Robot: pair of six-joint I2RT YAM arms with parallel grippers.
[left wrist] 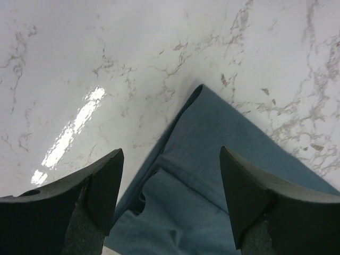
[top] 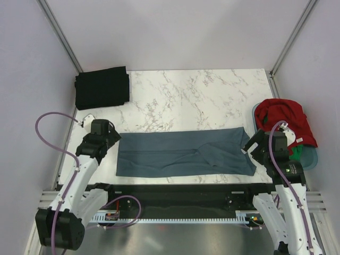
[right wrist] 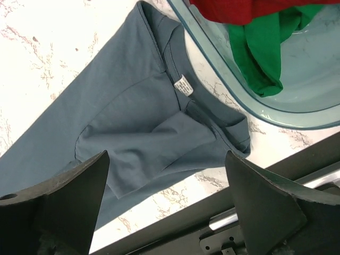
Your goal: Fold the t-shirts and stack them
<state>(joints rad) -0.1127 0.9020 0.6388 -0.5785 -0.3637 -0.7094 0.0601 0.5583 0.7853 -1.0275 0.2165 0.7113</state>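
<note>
The white marble-patterned table top (top: 202,101) is carrying the work. Across its near half the slate blue-grey cotton t-shirt (top: 180,154) is lying as a long flat band, its sides seemingly already folded in, so the step in hand is looking like the crosswise fold of this shirt. A black t-shirt, folded into a neat square (top: 102,87), is sitting at the far left corner, probably serving as the base of the stack. On the right, a crumpled red t-shirt (top: 281,114) is spilling over the pale blue plastic tub (right wrist: 308,69), with a bright green t-shirt (right wrist: 260,53) bunched beneath it, both waiting unfolded. The left gripper (left wrist: 171,175) is hovering over the left end of the band with its fingers spread wide and nothing between them. The right gripper (right wrist: 167,180) is hanging likewise agape and empty over the collar end, where a small white neck label (right wrist: 184,85) is showing. Neither is touching cloth. The next move is calling for each claw to drop and pinch all the layers at one end, then carry that end over the other without dragging the band askew.
</note>
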